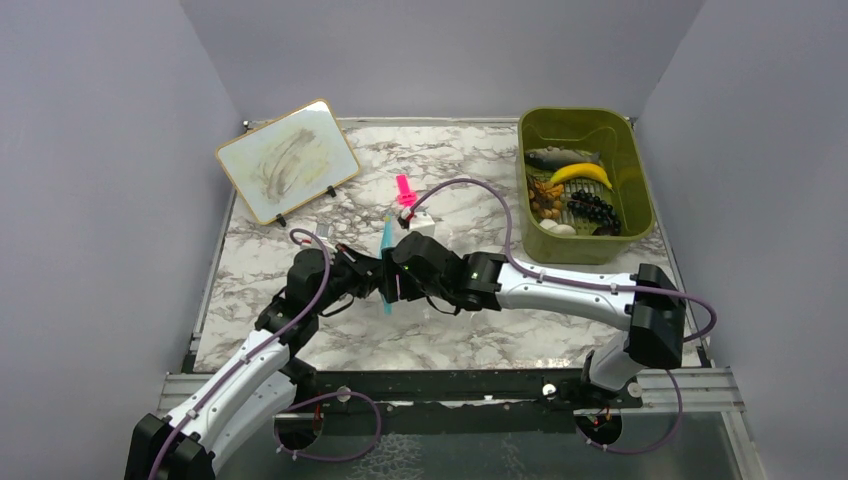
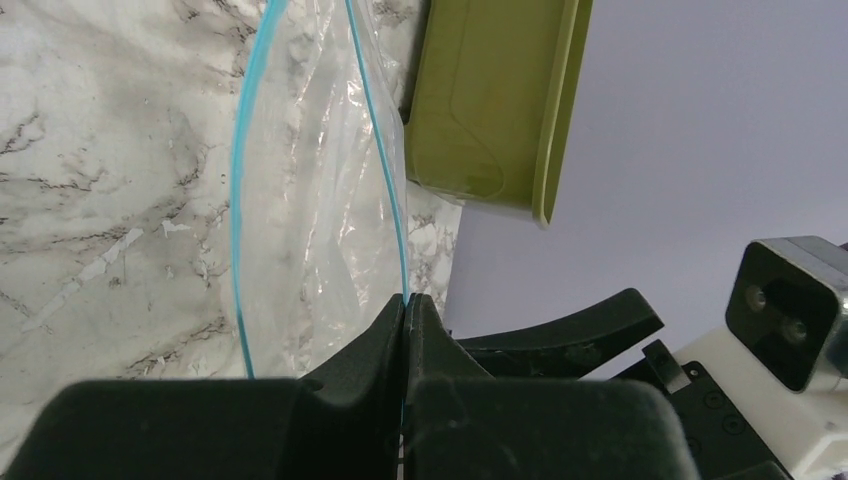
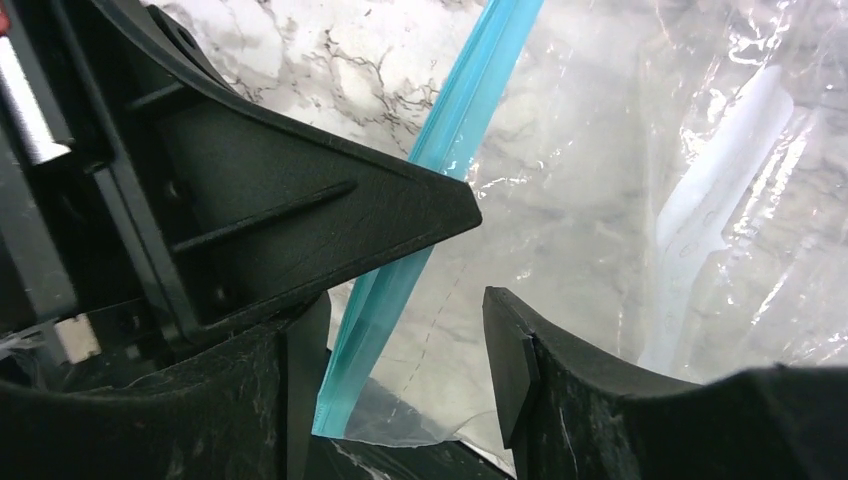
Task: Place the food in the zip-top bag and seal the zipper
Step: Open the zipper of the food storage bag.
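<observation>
The clear zip-top bag point(image 2: 310, 200) is held up at the table's centre, its mouth parted. The teal zipper strip point(image 1: 386, 243) shows between the two grippers. My left gripper point(image 2: 406, 300) is shut on one lip of the zipper point(image 2: 385, 160). My right gripper point(image 3: 400, 335) is open, its fingers on either side of the bag's corner and the zipper's end point(image 3: 400, 300), not clamped. The food lies in the olive-green bin point(image 1: 635, 170): yellow banana point(image 1: 580, 173), grey fish point(image 1: 560, 156), dark grape bunch point(image 1: 592, 208), white piece point(image 1: 557, 227), brownish bits point(image 1: 545, 196). The bag holds no food.
A pink clip point(image 1: 405, 190) stands just behind the grippers. A framed whiteboard point(image 1: 287, 160) leans at the back left. The bin's side point(image 2: 490, 100) is close beyond the bag in the left wrist view. Grey walls enclose the marble table point(image 1: 480, 330).
</observation>
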`<state>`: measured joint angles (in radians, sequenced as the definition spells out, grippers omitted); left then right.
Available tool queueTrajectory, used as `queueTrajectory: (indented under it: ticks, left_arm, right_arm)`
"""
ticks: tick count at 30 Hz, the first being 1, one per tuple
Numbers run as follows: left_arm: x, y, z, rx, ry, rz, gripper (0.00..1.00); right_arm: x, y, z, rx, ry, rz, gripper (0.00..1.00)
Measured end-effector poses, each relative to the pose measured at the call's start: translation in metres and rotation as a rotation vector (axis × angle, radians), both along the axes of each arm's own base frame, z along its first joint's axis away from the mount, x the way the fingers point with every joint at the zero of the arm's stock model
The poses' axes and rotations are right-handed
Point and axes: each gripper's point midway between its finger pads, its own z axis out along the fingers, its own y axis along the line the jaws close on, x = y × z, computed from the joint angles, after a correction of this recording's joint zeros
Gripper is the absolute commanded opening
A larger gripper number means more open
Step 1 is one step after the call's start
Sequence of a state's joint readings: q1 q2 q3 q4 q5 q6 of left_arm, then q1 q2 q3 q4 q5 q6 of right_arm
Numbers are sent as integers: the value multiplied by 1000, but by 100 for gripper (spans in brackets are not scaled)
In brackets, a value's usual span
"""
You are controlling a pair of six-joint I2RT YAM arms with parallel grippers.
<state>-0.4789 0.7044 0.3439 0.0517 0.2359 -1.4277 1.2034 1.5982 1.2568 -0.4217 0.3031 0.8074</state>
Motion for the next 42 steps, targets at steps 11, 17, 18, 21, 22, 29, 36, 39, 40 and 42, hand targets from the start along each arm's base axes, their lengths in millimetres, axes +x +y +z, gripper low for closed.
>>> queueTrajectory:
  ticks: [11,17,18,21,22,29,36,39,40,42]
  left_arm:
    - [0,1,3,-11,-2,5,10]
    - [-4,3,4,24,-20,-5,43]
    - [-4,4,4,40,-21,-8,46]
    - [-4,7,11,97,-41,-19,55]
    - [-4,8,14,120,-49,-23,57]
    - [-3,19,28,307,-114,-62,59]
    - [-1,28,8,465,-100,-110,58]
    - [0,28,-3,503,-79,-134,58]
    - [0,28,-7,512,-71,-141,58]
    - [1,28,-12,526,-59,-151,59]
  right_arm:
    - [5,-1,-15,-44,-4,-29,2]
    - [8,-13,-10,-63,-45,-70,2]
    - [9,-17,-8,-63,-54,-78,2]
    - [10,-30,0,-57,-81,-95,2]
    - [9,-34,1,-57,-87,-98,2]
    - [7,-53,8,-52,-136,-86,2]
    - [7,-60,3,-66,-162,-69,2]
    - [6,-65,4,-56,-178,-61,2]
    - [5,-66,5,-49,-183,-60,2]
    - [5,-67,9,-33,-192,-59,2]
